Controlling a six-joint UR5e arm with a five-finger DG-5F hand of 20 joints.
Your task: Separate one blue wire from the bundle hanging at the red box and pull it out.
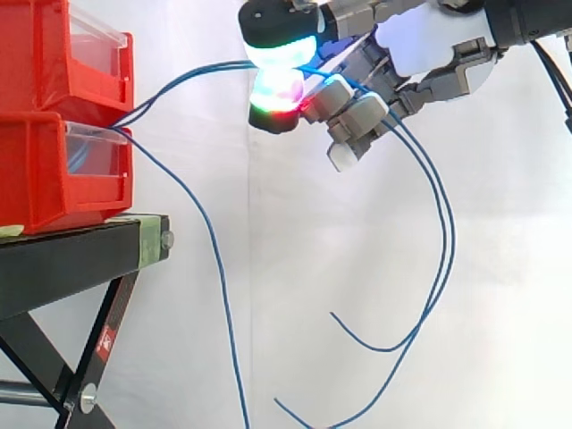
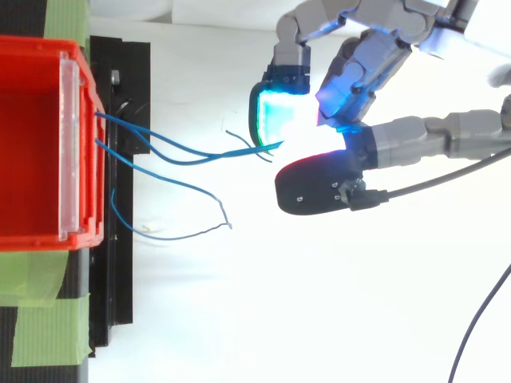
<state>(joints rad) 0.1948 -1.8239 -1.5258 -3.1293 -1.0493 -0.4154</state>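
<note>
As the hand (image 1: pixel 420 45) clamps its glowing pads (image 1: pixel 281 49) on the blue wire (image 1: pixel 192 76), that wire spans from the red box (image 1: pixel 45 170) up to the pinch, its tail drooping beyond. Separation looks half done, since two strands seem caught together. Another wire (image 1: pixel 214 259) hangs beside the black stand (image 1: pixel 71 259). Next comes a steady pull away from the box, shedding the extra strand.

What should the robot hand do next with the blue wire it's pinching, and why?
Probably pull slowly away from the red box, keeping the pinch. The hand is shut on the pinched blue wire, which stretches back to the box, so its end is not out yet. The other blue wire hangs loose below, clear of the hand, so a gentle pull should not drag it along.
</note>
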